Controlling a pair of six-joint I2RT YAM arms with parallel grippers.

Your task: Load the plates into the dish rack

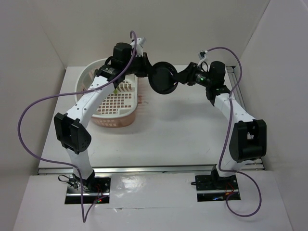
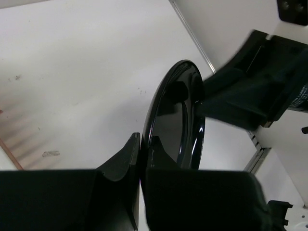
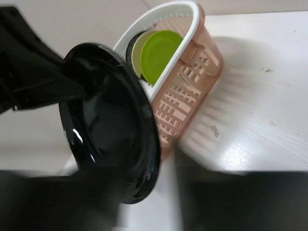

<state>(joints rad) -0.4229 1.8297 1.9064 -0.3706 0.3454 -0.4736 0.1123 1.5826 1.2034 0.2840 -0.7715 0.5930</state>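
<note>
Black plate [image 1: 161,79] apparently in handover: left claw [image 2: 140,159] clenched on rim, right claw [image 1: 182,77] indeterminate. Next, presumably, transfer into dish rack [image 1: 113,120].

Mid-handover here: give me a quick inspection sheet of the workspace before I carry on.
Surface: white table, a few faint marks.
Job's things: black plate in the air between the arms; green plate on edge inside the pink dish rack.
Clutter: nothing seen.
Grippers: left gripper shut on the black plate's rim; right gripper at the opposite rim, grip unclear.
Cables: purple cables loop loose beside both arms.
Surroundings: white walls on three sides.
</note>
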